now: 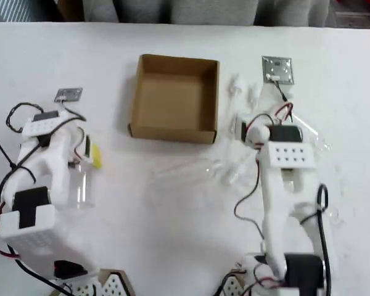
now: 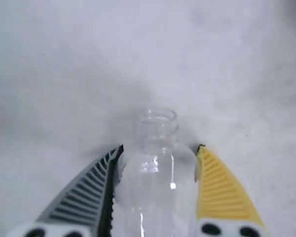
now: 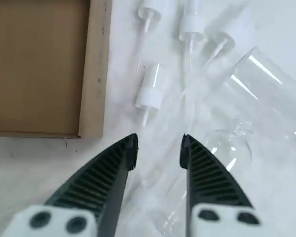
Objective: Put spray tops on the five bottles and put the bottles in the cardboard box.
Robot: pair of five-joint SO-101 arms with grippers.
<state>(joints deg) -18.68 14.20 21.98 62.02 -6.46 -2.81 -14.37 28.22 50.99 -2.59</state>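
The clear bottle (image 2: 158, 177) sat between the fingers of the left gripper (image 2: 160, 148), with its open, uncapped neck pointing away from the wrist. The jaws were clamped on the bottle's shoulders, with the grey finger (image 2: 89, 192) on one side and the yellow finger (image 2: 222, 187) on the other. In the high view, this bottle was at the left side of the table (image 1: 172, 234), well apart from the cardboard box (image 1: 172, 132).

The box stood open-topped near the middle of the table, between the two arms and farther back.

The right gripper (image 3: 158, 143) hung with its jaws apart and gripped nothing. It was just beside the box corner nearest the right arm. Loose bottles (image 3: 256, 98) lay on their sides below and beyond it. Four spray tops (image 3: 150, 94) lay on the table beside the box's right wall, one nearer the gripper than the other three.

A camera board was mounted on the right arm.
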